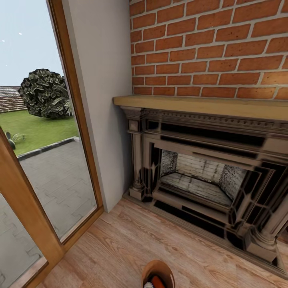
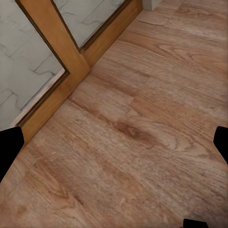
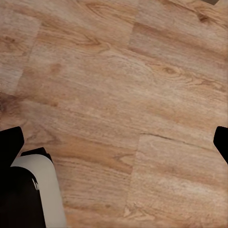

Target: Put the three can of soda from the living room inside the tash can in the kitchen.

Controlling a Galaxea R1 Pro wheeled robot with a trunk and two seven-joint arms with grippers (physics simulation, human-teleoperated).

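Trash can [image 1: 158,269] on wood floor [image 1: 120,244], near brick-walled fireplace [image 1: 208,176].

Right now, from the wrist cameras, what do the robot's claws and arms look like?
Little of them shows. The left claw's fingertips are flat matte black shapes at the picture's edges, with no markings or cables visible. The right claw's fingertips look the same: plain black. Beside one sits a pale grey-white rounded part over a black section, which I cannot identify.

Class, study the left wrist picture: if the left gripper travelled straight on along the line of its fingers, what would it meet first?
Most likely the bare wood floor; nothing stands between the left gripper and the planks. The wooden door frame lies off to one side. Depth is hard to judge.
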